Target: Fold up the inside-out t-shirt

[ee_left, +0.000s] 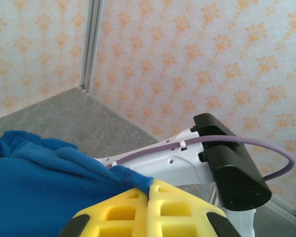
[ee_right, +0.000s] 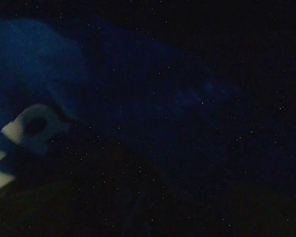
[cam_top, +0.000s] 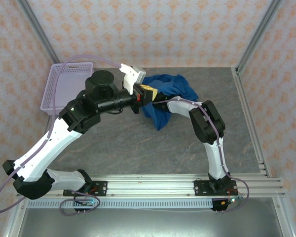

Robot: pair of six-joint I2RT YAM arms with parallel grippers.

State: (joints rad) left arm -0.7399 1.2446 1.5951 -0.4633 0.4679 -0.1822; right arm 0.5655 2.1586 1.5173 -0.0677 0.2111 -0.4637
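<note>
The left gripper (cam_top: 147, 92), seen from above, is pressed together on an edge of the inside-out t-shirt (cam_top: 173, 90). The shirt lies in a crumpled heap near the middle of the table's (cam_top: 138, 148) far edge, with one tail trailing towards the near edge. The right arm (cam_top: 207, 123) reaches in from the right side and its end goes into the heap. The right gripper is spread. A lavender basket (cam_top: 64, 89) stands at the far left corner, apart from the shirt

In the left wrist view the yellow fingers (ee_left: 180, 210) meet with no gap, pinching a small frayed bunch of blue hem at their very tips. The rest of the shirt sags away to the left. A white and black link of the right arm stands just behind the pinch

The right wrist view is dark, with blue cloth draped close over it and a piece of white lettering (ee_right: 33, 127) at the left

The pinch looks shallow, so a firm pull could slip the hem free. With the right arm buried in cloth, any sweep could drag the whole heap or catch its cable. The two arms also stand close enough to knock each other
</note>
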